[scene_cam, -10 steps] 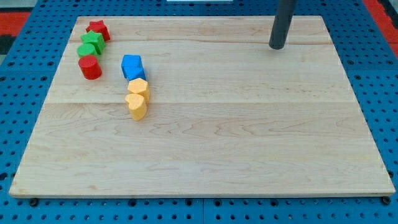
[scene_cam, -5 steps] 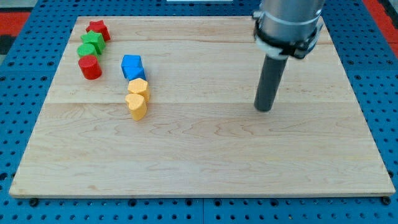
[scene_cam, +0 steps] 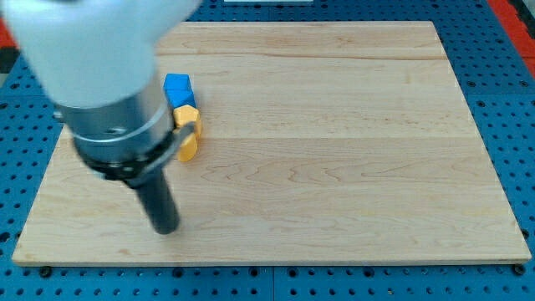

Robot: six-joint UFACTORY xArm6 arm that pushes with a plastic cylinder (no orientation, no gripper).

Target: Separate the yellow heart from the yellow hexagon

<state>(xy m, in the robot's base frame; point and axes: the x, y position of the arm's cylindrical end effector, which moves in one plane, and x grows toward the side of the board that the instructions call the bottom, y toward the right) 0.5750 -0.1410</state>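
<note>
My tip (scene_cam: 165,227) rests on the wooden board (scene_cam: 334,167) at the lower left, below and a little left of the yellow blocks. The yellow heart (scene_cam: 190,145) shows only at its right edge, the rest is behind my arm. The yellow hexagon (scene_cam: 187,117) sits directly above it, touching it, also partly hidden. A blue block (scene_cam: 178,88) sits just above the hexagon, touching it.
My large blurred arm body (scene_cam: 100,75) covers the board's upper left corner and hides whatever lies there. A blue pegboard (scene_cam: 510,100) surrounds the board.
My arm has swept from the board's right of centre across to the lower left, and it now hides the red and green blocks. The yellow and blue blocks have not moved.
</note>
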